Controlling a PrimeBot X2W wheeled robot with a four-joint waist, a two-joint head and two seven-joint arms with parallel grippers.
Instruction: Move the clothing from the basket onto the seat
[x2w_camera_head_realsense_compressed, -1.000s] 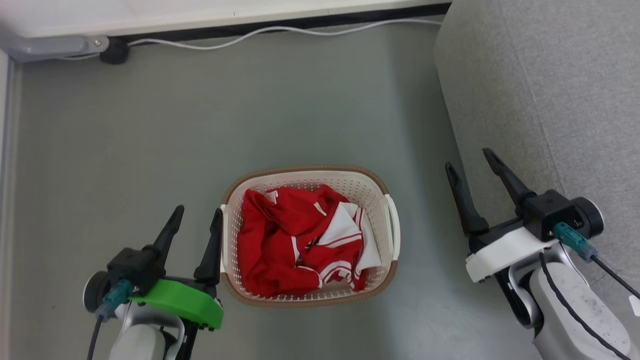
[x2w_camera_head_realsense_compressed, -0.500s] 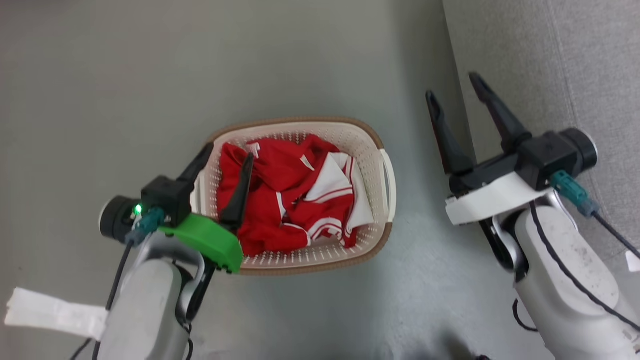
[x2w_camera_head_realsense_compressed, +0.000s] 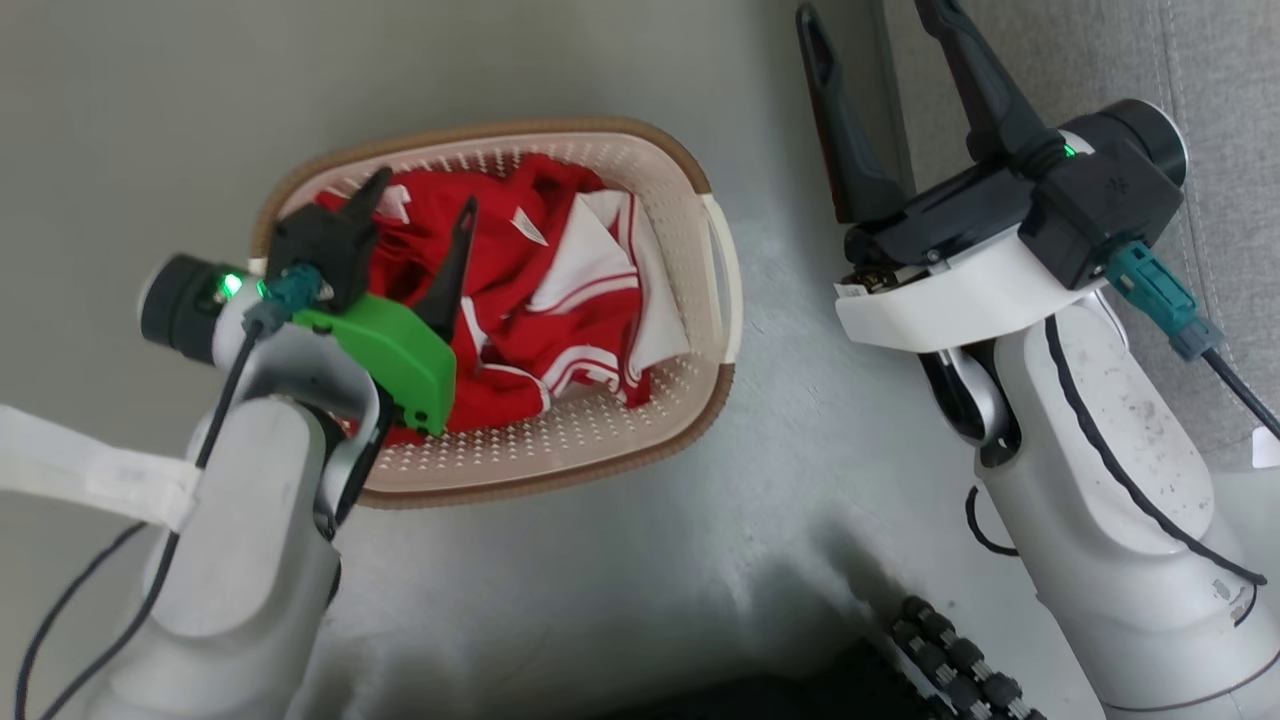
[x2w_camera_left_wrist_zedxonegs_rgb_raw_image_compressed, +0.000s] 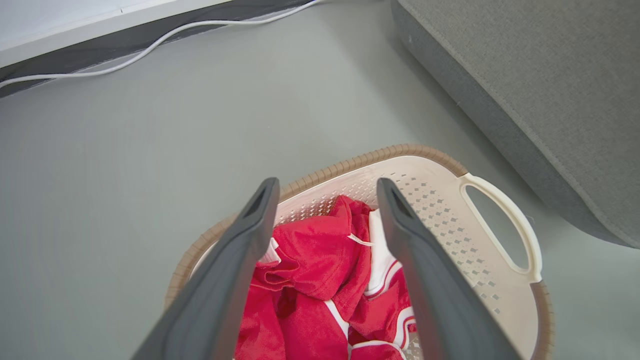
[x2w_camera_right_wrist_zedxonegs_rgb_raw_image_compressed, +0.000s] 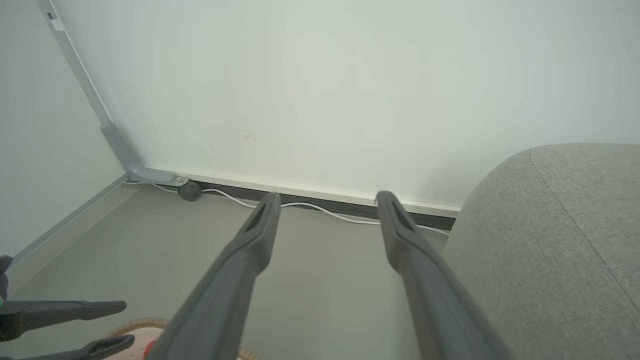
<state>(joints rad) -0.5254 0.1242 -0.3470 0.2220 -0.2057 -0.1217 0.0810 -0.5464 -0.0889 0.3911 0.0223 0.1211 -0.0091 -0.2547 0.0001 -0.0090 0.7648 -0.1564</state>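
The clothing is seen crumpled in the basket, left of centre in the head view. None is seen on the visible part of the seat at the right edge.

The left tool is held open over the upper left of the clothing, jaws apart, nothing between them. Contact with the fabric cannot be told. The right tool is open and empty at the upper right, beside the seat's edge.

The fabric is judged light, soft and limp, perhaps slick, and it should drape and trail when lifted. The raised red fold between the jaws in the left wrist view is judged the best hold. A thin pinch may slip.
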